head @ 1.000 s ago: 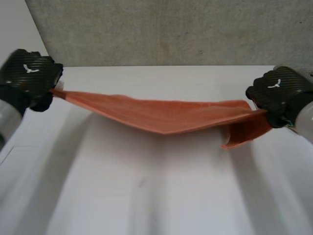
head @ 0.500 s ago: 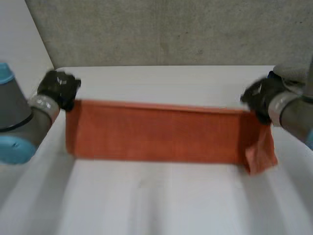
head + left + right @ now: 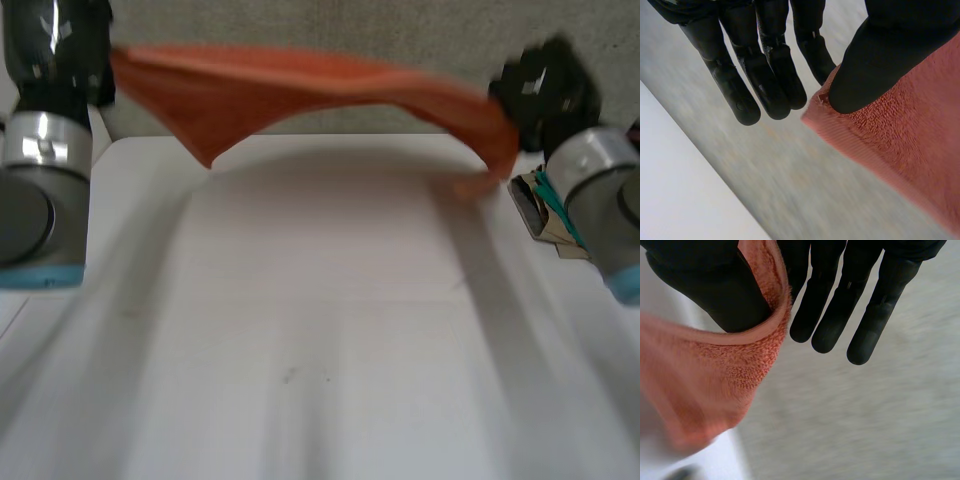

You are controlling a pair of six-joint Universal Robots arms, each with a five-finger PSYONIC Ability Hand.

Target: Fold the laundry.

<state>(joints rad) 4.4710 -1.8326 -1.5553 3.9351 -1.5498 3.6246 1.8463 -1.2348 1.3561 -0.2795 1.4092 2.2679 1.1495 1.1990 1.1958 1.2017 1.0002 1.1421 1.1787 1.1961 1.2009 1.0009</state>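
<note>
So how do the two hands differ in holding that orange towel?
In the head view the left hand holds its end of the orange towel higher than the right hand. The left thumb lies flat on a towel corner; the towel curls round the right thumb. Both pinch it by the thumb, other fingers straight.

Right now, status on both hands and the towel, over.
Left hand pinches a corner of the orange towel; right hand pinches the opposite end. Towel strung in air above the white table. Nothing seen in its way.
</note>
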